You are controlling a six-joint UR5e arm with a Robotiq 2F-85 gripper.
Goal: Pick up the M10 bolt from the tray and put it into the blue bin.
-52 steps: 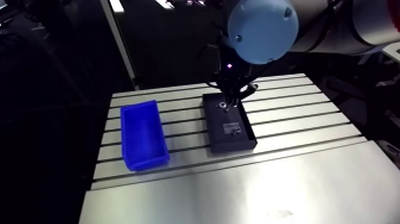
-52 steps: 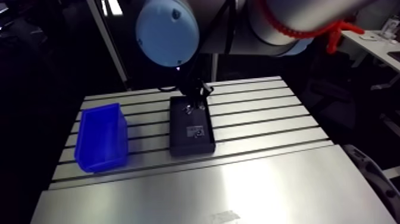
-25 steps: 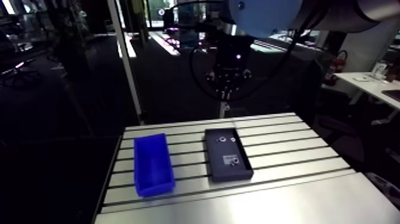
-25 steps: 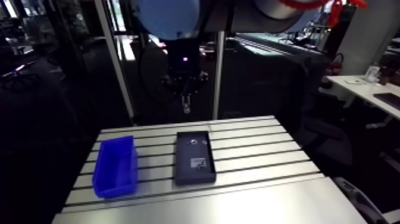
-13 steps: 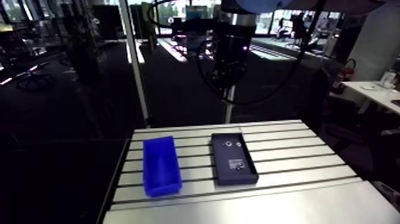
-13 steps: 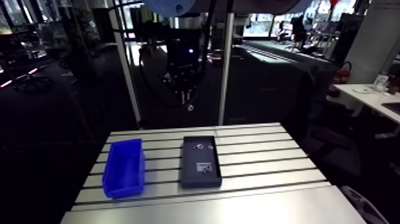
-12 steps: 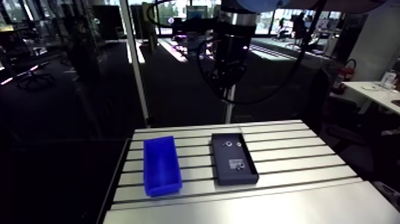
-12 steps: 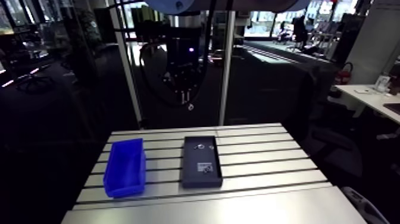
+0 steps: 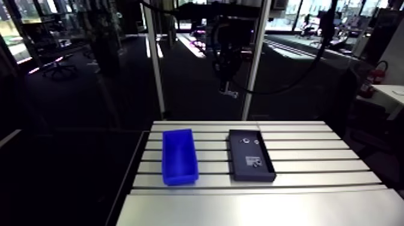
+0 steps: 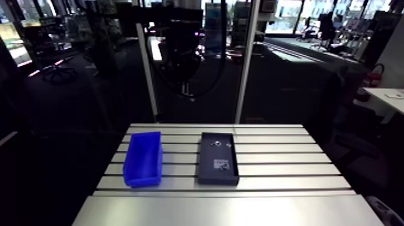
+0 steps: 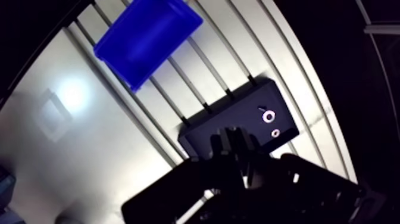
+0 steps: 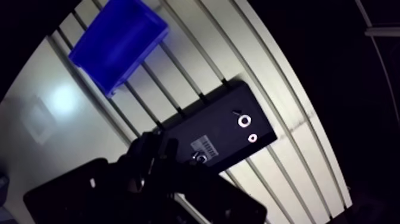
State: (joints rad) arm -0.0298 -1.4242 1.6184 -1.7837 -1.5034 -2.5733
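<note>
Claw (image 11: pixel 232 143): high above the tabletop (image 9: pixel 312 157), over the gap between the tray (image 9: pixel 265 175) and the bin, about midway along the tray. In the wrist view the fingers (image 11: pixel 221 143) look pressed close together. In the arm view a small pale thing hangs at the claw tip; I take it for the bolt (image 9: pixel 230 93), pinched and clear of the tray. Its long axis is too small to read.

Key relation: the bin (image 9: pixel 180 155) lies left of the tray and far below the claw, with bare slotted tabletop between the two. In the wrist view it sits ahead of the claw, beyond the tray. The bin's long axis runs near-to-far, parallel to the tray, and it is open and looks empty.

Judgement: the bolt is lifted and the carry is in hand; what is left is a move left and down over the bin, then release.

Other things: two rings (image 12: pixel 244 121) at the tray's far end, one small part (image 12: pixel 199 158) by a label. Nothing stands in the path.
</note>
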